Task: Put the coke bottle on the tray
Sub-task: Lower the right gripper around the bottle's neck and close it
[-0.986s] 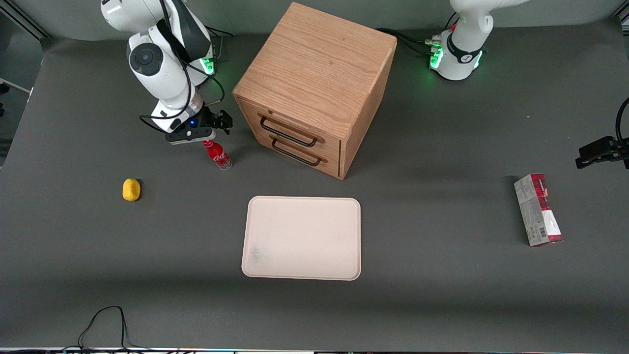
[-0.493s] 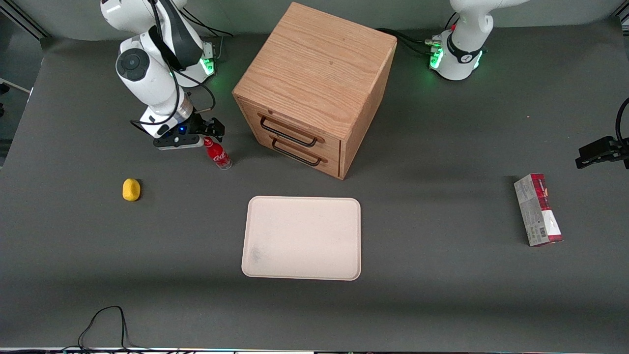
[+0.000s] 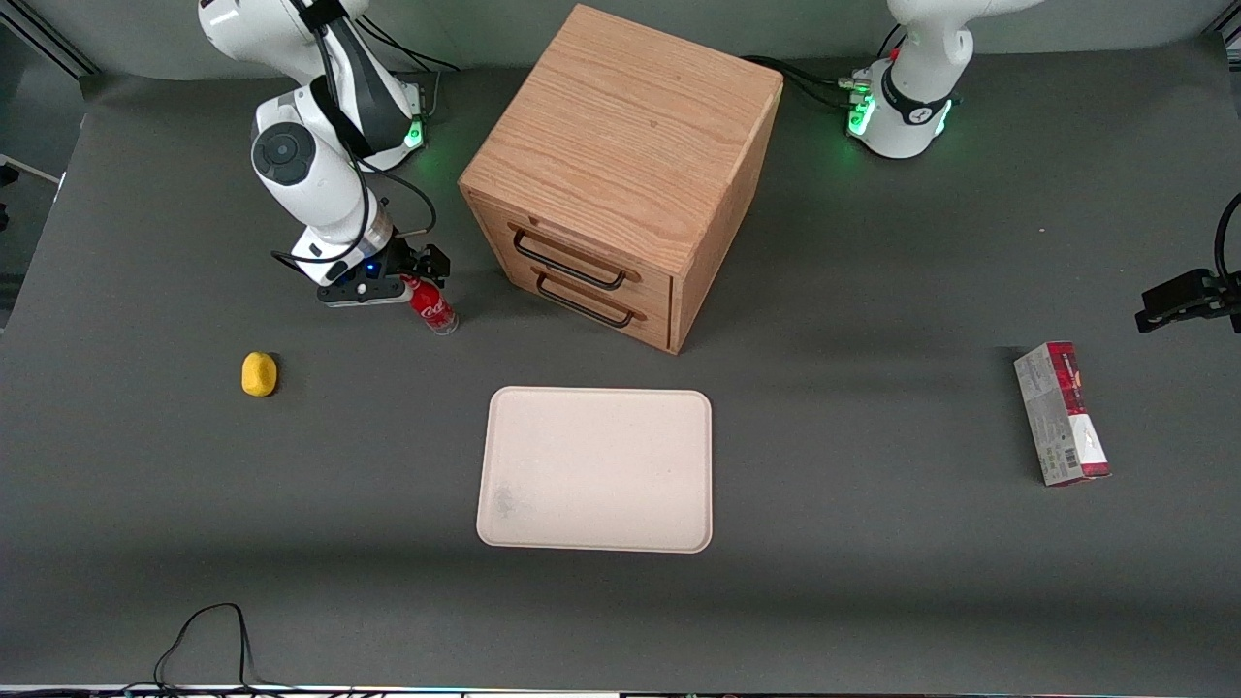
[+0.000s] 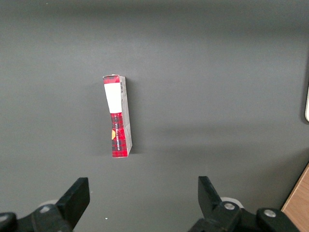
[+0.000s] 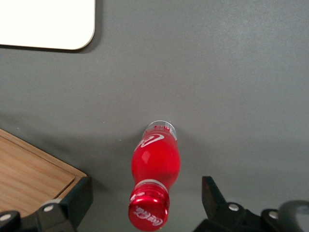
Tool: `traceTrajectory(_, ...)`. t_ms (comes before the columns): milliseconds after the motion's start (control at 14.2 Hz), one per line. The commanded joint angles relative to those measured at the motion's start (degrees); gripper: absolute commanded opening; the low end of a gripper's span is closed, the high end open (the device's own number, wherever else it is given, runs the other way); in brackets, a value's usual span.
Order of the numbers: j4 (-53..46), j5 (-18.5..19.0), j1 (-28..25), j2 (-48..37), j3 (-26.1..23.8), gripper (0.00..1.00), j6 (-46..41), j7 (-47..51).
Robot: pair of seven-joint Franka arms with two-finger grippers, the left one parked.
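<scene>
We see the wooden drawer cabinet [image 3: 620,174] as the largest thing, with the cream tray [image 3: 595,469] bare at its 6 o'clock, nearer the front camera. At the tray's 10 o'clock the coke bottle [image 3: 431,307] stands upright on the table, and the gripper [image 5: 145,203] hangs over its cap, fingers spread wide and touching nothing. A red-and-grey carton box [image 3: 1061,413] lies toward the parked arm's end, a yellow lemon [image 3: 259,374] at the bottle's 8 o'clock.

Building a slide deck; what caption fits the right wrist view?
Open gripper poised over the upright coke bottle, fingers flanking its cap, tray corner visible.
</scene>
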State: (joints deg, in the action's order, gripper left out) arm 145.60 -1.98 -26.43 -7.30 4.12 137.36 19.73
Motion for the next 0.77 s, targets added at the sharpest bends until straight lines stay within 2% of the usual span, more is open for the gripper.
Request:
traceTrajectory(0,0.3,0.67,-0.11,0.01,0.01,0.69,1.06,0.84)
traceTrajectory(70,0.3,0.67,-0.11,0.01,0.01,0.45,0.98,0.84)
traceTrajectory(141,0.3,0.67,-0.11,0.09,0.01,0.26,0.98,0.84)
traceTrajectory(211,0.3,0.67,-0.11,0.1,0.01,0.15,0.98,0.84)
traceTrajectory(352,0.12,0.67,-0.11,0.01,0.01,0.02,0.71,0.84)
traceTrajectory(563,-1.01,0.67,-0.11,-1.39,0.19,0.0,-1.91,0.58)
traceTrajectory(704,-3.64,0.67,-0.03,-2.8,0.45,0.0,-6.73,0.4)
